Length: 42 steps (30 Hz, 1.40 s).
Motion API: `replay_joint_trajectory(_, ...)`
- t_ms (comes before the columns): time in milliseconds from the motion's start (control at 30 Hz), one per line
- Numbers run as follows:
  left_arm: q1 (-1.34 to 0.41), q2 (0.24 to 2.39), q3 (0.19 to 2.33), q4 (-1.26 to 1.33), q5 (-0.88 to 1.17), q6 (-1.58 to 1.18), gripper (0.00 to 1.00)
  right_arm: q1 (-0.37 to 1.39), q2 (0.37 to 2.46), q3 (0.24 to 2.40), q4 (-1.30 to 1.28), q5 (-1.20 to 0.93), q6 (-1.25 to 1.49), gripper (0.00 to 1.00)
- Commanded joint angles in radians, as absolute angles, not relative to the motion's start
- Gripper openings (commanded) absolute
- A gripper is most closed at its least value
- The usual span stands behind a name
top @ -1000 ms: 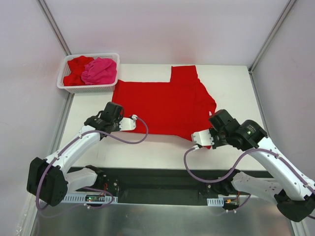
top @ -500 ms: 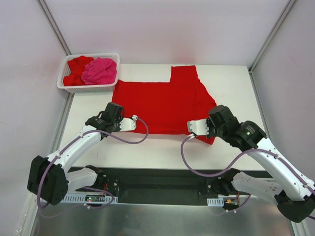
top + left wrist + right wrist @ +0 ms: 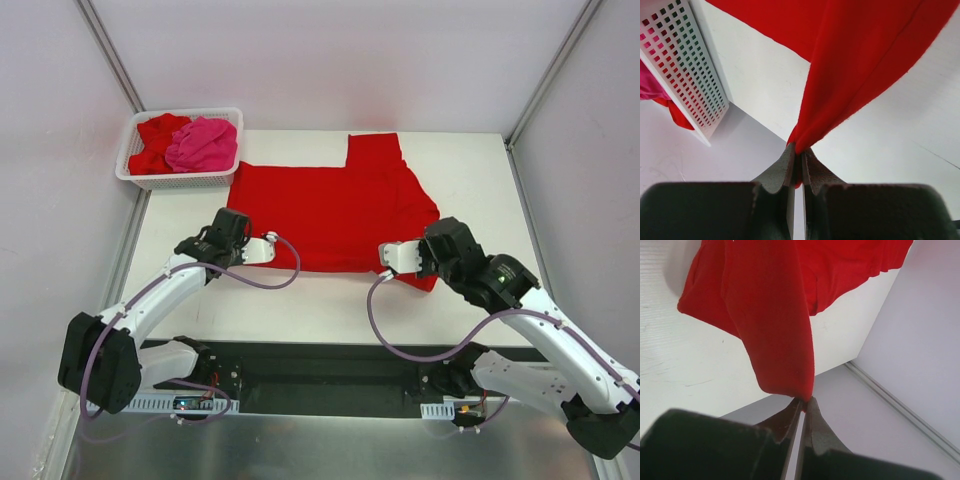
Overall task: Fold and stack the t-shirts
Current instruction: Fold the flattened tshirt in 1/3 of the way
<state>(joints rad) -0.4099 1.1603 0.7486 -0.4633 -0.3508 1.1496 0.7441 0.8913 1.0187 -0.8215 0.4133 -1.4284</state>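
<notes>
One red t-shirt (image 3: 335, 210) lies spread on the white table, a sleeve pointing to the far edge. My left gripper (image 3: 270, 250) is shut on its near left edge; in the left wrist view the red cloth (image 3: 860, 65) rises from between the shut fingertips of the left gripper (image 3: 799, 152). My right gripper (image 3: 387, 258) is shut on the near right corner; the right wrist view shows a fold of red cloth (image 3: 775, 325) pinched at the tips of the right gripper (image 3: 804, 401). More t-shirts, a pink one (image 3: 203, 143) and a red one (image 3: 155, 135), sit crumpled in the basket.
The white lattice basket (image 3: 180, 181) stands at the table's far left corner; its wall (image 3: 685, 65) shows in the left wrist view. Bare white table (image 3: 470, 170) lies right of the shirt. Grey enclosure walls and metal posts (image 3: 550, 80) ring the table.
My right gripper has moved left and a little away from me, carrying the shirt's near right corner inward over the cloth. The left gripper has barely moved.
</notes>
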Motion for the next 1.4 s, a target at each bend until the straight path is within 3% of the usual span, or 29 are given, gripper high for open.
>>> replay_joint_trajectory(0,-0.397,1.167,0.738,-0.437,-0.382,1.163,0.0,0.749,0.867,1.008,-0.715,0.449,-1.471,0.01)
replay_joint_trajectory(1367,-0.368,1.255,0.798,-0.38,-0.397,1.18,0.0,0.716,0.864,0.922,-0.488,0.413,-1.644,0.01)
